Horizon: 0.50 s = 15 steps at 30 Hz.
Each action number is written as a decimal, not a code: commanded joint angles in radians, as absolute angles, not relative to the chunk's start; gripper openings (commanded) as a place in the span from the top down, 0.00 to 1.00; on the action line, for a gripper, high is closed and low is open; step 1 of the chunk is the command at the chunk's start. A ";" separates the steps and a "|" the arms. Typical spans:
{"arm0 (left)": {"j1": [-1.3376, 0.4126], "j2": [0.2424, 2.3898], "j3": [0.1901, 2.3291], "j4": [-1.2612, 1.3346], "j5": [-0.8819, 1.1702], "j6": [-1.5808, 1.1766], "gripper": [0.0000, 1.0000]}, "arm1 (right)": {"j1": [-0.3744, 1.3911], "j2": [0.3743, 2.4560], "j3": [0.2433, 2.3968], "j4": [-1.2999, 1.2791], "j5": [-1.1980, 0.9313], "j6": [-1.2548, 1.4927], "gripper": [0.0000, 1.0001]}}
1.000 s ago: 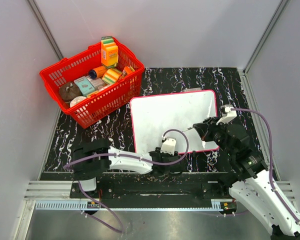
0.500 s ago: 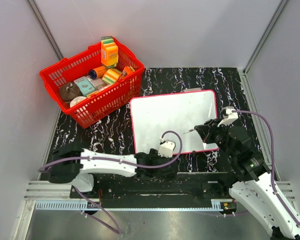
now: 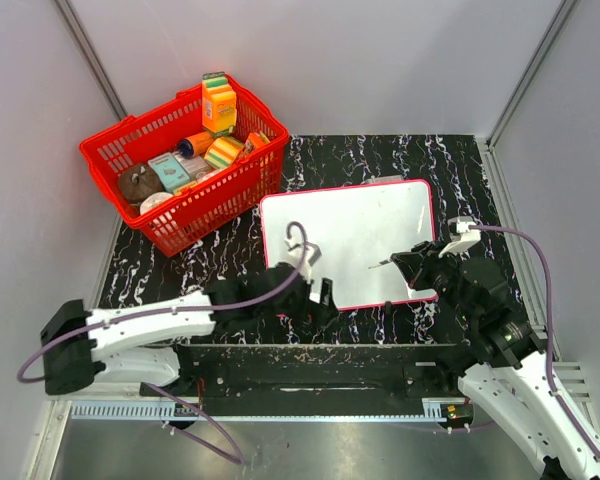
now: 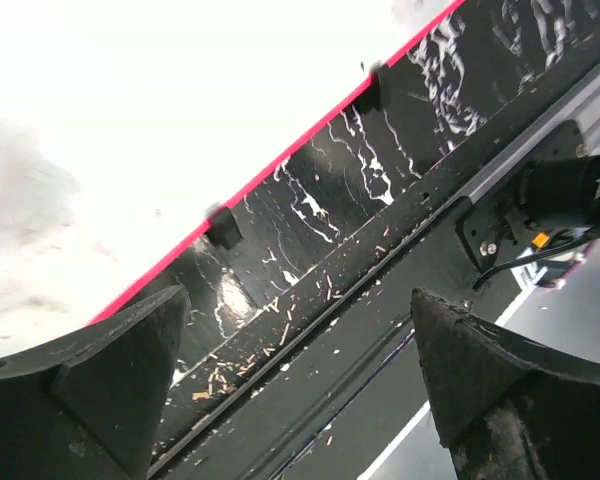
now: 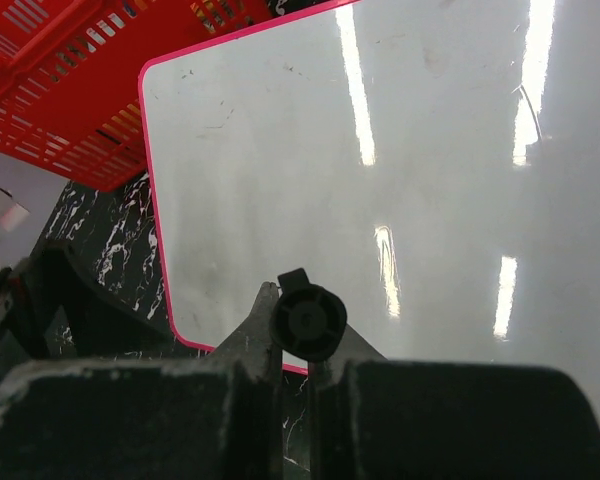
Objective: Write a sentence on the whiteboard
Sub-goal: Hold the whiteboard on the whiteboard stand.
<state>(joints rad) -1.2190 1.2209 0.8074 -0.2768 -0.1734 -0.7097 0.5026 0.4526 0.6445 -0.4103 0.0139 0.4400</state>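
Whiteboard: one whiteboard [image 3: 350, 235], white with a red-pink frame, lies flat in the middle of the black marbled tabletop [image 3: 380, 160], just right of the basket.
Board surface: blank, with faint smudges only.
Frame tabs: two small black tabs [image 4: 217, 226] sit on the board's near edge in the left wrist view.
Basket: one red basket [image 3: 215, 205] stands at the far left, filled with several small packages; the exact number cannot be told.
Arms: two.
Left end effector: the left end effector [image 3: 318, 293] [image 4: 300, 345] sits at the board's near-left edge with its fingers spread wide and nothing between them.
Right end effector: the right end effector [image 3: 417, 262] [image 5: 302, 365] is clamped on one dark marker [image 5: 308, 320], its thin tip over the board's right part; contact cannot be told.
Change since a second ago: the left fingers have gone from narrow to wide, the left arm has swung out to the left, and the board and right arm have hardly moved.
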 commanded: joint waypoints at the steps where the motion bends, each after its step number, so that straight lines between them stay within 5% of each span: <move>1: -1.071 1.059 0.744 -0.152 0.026 -0.609 0.03 | 0.497 0.462 0.643 -0.406 0.014 0.425 1.00; 15: -0.482 0.808 0.628 -0.230 0.333 -0.546 0.01 | 0.497 0.485 0.637 -0.390 0.002 0.439 1.00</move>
<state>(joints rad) -0.5896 0.8402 0.6621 -0.2359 0.2230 -0.5716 0.5026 0.4870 0.6315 -0.4171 0.0132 0.4412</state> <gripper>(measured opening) 0.987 0.077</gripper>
